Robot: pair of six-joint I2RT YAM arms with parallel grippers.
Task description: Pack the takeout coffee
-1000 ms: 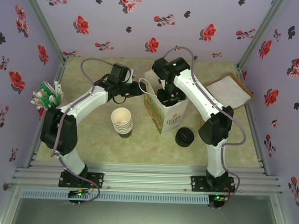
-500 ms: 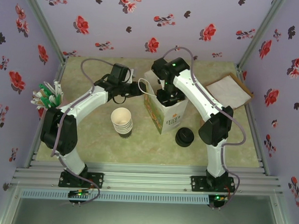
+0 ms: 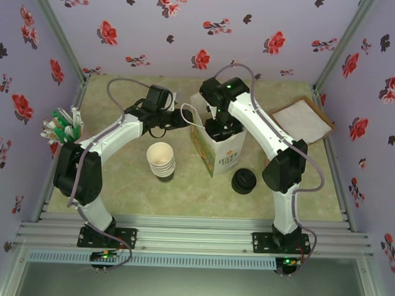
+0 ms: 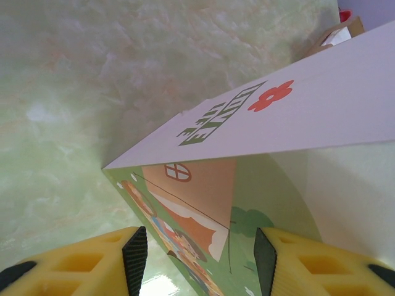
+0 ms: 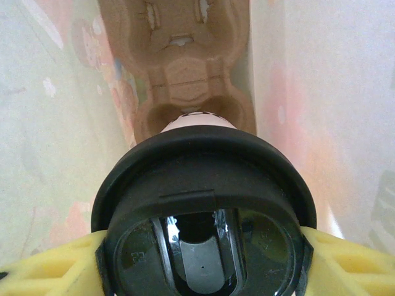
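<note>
Right fingers (image 5: pixel 43 265) pinch the takeout coffee (image 5: pixel 203 197) by its black lid, inside the white paper bag (image 3: pixel 221 152) at the centre of the worktop (image 3: pixel 117 190), over a cardboard cup carrier (image 5: pixel 185 68) on the bag's floor. Left fingers (image 4: pixel 86 262) stand spread outside the bag's left side panel. Arms and bag sit almost exactly as they did a second earlier.
</note>
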